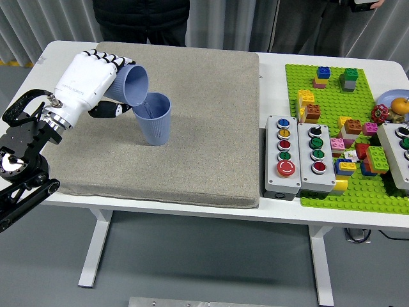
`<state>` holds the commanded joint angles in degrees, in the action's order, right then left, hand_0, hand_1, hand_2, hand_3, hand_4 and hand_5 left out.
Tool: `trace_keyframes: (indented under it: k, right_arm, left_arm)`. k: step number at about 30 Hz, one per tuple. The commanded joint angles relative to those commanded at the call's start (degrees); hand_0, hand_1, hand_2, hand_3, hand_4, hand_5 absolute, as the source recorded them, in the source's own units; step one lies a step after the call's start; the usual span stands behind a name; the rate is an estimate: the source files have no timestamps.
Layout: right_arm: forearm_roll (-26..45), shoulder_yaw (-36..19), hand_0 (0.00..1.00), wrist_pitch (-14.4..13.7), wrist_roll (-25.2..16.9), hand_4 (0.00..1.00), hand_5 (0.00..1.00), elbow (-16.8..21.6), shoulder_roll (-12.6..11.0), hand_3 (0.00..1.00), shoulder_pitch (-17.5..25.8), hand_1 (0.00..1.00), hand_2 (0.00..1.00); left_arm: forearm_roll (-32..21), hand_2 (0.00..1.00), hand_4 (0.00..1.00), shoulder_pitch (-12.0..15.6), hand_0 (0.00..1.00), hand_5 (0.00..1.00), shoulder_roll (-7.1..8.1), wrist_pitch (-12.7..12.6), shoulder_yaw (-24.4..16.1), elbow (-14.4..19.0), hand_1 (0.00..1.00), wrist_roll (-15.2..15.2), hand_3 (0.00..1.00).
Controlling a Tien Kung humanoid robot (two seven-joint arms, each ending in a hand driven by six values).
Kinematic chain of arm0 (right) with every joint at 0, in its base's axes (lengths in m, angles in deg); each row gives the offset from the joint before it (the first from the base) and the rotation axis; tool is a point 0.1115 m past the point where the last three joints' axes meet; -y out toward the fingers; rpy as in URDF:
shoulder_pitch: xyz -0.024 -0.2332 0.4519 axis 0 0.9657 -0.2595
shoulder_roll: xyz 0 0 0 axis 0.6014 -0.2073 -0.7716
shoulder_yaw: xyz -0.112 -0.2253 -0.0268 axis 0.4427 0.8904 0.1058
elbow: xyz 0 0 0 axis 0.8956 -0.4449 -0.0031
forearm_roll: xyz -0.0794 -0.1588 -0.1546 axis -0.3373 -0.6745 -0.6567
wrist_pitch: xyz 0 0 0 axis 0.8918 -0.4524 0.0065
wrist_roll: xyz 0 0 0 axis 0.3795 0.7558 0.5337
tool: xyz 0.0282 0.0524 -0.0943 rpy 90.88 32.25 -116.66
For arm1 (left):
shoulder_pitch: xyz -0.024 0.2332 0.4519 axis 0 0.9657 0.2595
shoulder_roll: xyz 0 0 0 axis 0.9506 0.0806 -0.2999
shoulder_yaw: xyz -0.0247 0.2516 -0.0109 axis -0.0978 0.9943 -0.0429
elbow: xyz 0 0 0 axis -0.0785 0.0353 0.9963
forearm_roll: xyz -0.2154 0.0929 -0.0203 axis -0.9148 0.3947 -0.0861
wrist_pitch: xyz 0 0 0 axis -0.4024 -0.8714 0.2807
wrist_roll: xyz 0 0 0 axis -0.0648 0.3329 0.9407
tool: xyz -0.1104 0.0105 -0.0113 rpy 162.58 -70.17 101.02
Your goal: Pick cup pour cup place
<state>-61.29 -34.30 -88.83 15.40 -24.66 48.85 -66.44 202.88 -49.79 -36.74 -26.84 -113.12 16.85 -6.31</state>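
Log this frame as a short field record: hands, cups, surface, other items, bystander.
left hand: grasps the tilted cup, mouth tipped toward the standing cup
right hand: not in view
standing cup: upright on the grey mat
stage: pouring pose, held cup not yet set down
other items: three button boxes, green brick plate with bricks, at right
person: stands at far side, one hand visible

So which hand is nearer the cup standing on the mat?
Left. The left hand tilts another cup over the standing cup; the right hand is out of view.
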Motion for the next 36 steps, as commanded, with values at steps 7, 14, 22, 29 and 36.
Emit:
trace_keyframes:
  k: [7,14,22,29,36]
  right_arm:
    - [-0.6,-0.2,0.716,0.1,0.1,0.002,0.183,0.0,-0.1,0.609,0.3,0.670,0.651]
    - [-0.6,-0.2,0.716,0.2,0.1,0.002,0.180,0.0,-0.1,0.610,0.4,0.670,0.651]
    - [-0.3,-0.1,0.716,0.1,0.0,0.002,0.180,0.0,-0.2,0.610,0.1,0.671,0.651]
    - [-0.1,-0.1,0.716,0.1,0.0,0.002,0.181,0.0,-0.2,0.610,-0.1,0.671,0.651]
    - [-0.2,-0.1,0.716,0.1,0.0,0.002,0.181,0.0,-0.2,0.610,-0.1,0.672,0.651]
  left_arm:
    - [0.1,0.623,0.717,-0.2,0.594,0.189,0.48,0.2,0.2,0.2,0.582,0.0,0.583]
    - [0.1,0.623,0.716,-0.1,0.594,0.191,0.36,0.1,-0.2,0.2,0.583,0.1,0.583]
    - [0.3,0.623,0.715,-1.1,0.594,0.189,0.55,0.0,0.2,0.3,0.583,0.3,0.583]
    - [0.4,0.624,0.715,-1.5,0.594,0.186,0.61,0.0,0.7,0.3,0.585,0.3,0.582]
    - [0.8,0.625,0.709,-1.9,0.593,0.177,0.91,0.0,1.6,0.6,0.583,0.6,0.583]
